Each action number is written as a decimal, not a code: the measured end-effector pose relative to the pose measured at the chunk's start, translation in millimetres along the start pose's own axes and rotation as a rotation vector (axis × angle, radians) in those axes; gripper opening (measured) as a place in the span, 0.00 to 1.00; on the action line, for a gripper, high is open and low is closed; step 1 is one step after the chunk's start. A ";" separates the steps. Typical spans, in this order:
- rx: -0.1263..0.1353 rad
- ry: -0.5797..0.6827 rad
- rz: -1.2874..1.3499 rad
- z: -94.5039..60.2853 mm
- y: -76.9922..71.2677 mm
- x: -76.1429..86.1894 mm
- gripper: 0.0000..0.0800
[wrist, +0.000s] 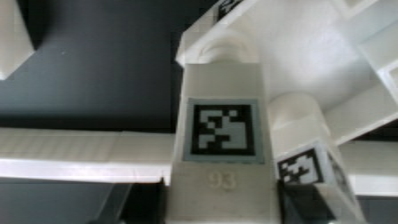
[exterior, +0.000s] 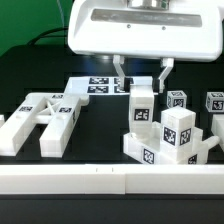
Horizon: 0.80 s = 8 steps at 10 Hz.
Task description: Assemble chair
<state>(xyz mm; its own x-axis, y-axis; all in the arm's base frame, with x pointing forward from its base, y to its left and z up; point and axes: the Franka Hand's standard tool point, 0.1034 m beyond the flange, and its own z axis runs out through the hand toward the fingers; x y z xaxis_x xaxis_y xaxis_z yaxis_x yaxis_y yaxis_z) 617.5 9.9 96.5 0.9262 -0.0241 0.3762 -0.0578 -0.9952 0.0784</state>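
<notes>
Chair leg (exterior: 141,108) upright in closed pincer (exterior: 141,86); exact contact unclear.

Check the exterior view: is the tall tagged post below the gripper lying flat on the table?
No. The tagged post stands upright, its tag facing the camera, beside the other chair pieces at the exterior view's right.

Bright, even light falls from above. The white chair piece (exterior: 141,108) directly under the gripper (exterior: 141,76) keeps visible edges. The wrist view is soft, blurred nearest the gripper.
</notes>
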 end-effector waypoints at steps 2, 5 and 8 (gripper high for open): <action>0.000 0.030 -0.007 0.7 -3.3 1.8 0.37; -0.002 0.104 -0.020 2.3 -7.6 4.8 0.37; -0.004 0.194 -0.021 0.1 -8.3 0.5 0.37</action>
<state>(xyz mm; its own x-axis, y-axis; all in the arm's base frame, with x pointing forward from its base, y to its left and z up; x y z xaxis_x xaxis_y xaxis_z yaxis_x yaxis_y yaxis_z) 618.5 18.2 95.9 0.8379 0.0153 0.5455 -0.0414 -0.9949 0.0915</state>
